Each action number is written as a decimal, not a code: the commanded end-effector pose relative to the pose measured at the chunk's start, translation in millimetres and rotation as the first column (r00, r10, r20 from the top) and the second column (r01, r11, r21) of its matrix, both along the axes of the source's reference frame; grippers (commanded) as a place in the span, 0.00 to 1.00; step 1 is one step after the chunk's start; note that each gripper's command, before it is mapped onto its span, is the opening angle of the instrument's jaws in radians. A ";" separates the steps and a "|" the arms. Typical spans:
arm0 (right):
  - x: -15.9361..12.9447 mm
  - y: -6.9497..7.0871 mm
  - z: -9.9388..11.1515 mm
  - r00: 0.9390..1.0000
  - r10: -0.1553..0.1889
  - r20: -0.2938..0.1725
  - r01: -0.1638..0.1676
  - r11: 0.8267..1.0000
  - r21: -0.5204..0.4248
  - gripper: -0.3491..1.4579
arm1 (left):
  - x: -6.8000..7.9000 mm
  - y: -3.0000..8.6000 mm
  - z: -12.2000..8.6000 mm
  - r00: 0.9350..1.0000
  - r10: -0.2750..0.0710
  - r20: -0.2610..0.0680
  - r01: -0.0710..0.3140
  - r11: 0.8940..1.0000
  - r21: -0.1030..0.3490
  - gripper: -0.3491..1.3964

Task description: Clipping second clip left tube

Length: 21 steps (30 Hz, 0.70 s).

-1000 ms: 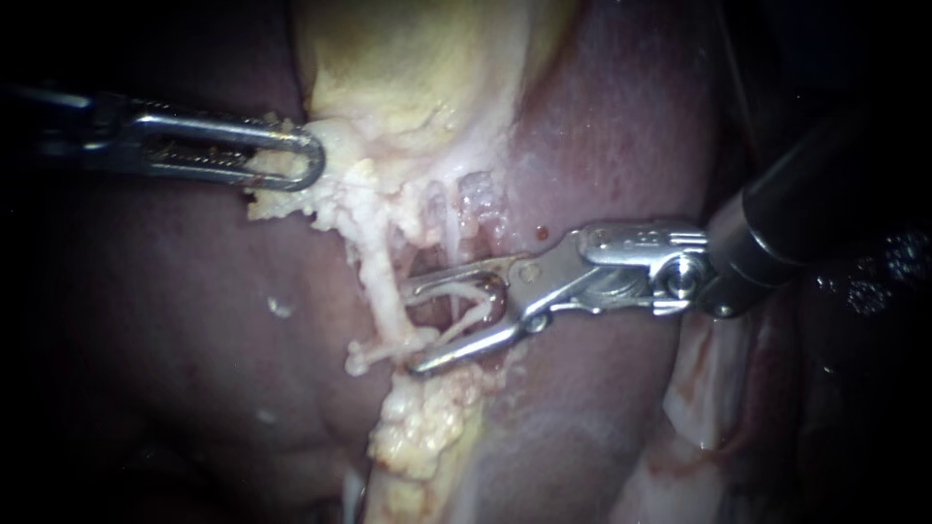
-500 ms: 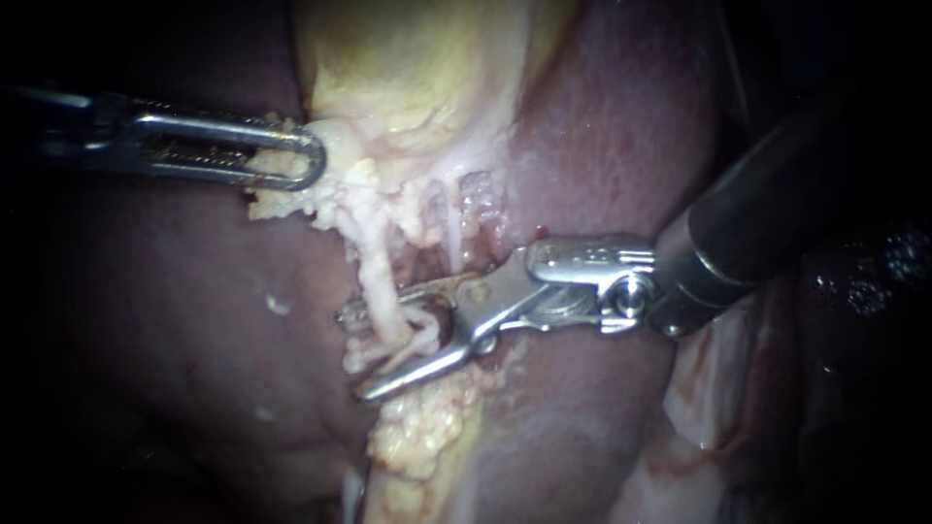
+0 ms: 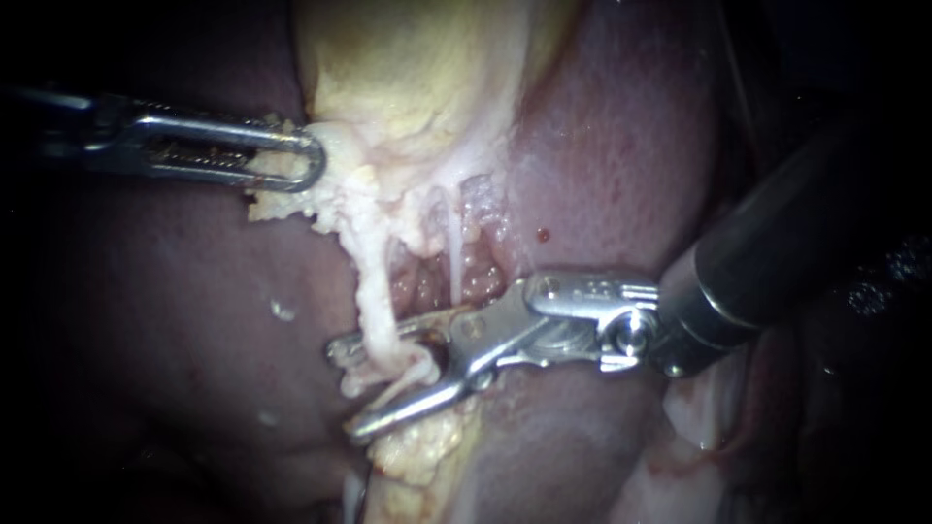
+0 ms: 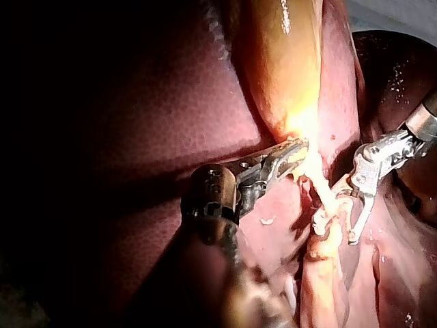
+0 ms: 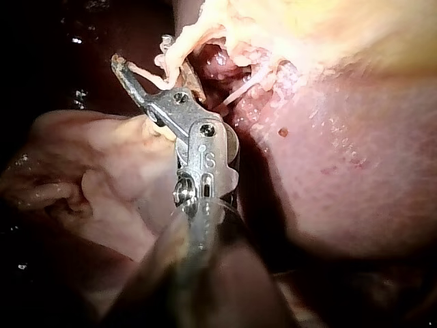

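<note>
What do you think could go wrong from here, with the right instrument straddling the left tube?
1. The right instrument straddles the left tube near its frayed lower end; closing there may catch loose strands rather than the whole tube.
2. The left instrument holds the gallbladder taut; if that hold slips, the tube could slacken and slide out.

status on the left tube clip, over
Left instrument shut on fatty tissue below the gallbladder. Right instrument open, jaws straddling the left tube. Thinner strand beside it lies outside the jaws.
</note>
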State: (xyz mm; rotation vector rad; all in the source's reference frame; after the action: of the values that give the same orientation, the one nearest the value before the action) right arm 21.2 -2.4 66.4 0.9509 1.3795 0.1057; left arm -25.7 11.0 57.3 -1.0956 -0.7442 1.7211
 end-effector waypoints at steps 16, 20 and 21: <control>-2.1 -1.0 -1.3 0.997 0.030 0.069 -0.031 0.999 0.015 0.18 | 0.0 0.0 -0.1 1.000 0.001 0.001 -0.001 1.000 0.000 0.00; -2.1 -1.1 -1.4 0.996 0.022 0.091 -0.027 0.998 0.062 0.07 | 0.0 0.0 -0.1 1.000 0.001 0.001 -0.001 1.000 0.000 0.00; -2.1 -1.1 -1.4 0.995 0.020 0.097 -0.027 0.997 0.073 0.05 | 0.0 0.0 -0.1 1.000 0.001 0.001 -0.001 1.000 0.000 0.00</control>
State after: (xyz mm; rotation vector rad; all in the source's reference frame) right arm 19.2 -3.5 65.0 0.9857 1.3025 0.2272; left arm -25.6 10.9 57.2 -1.0961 -0.7450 1.7216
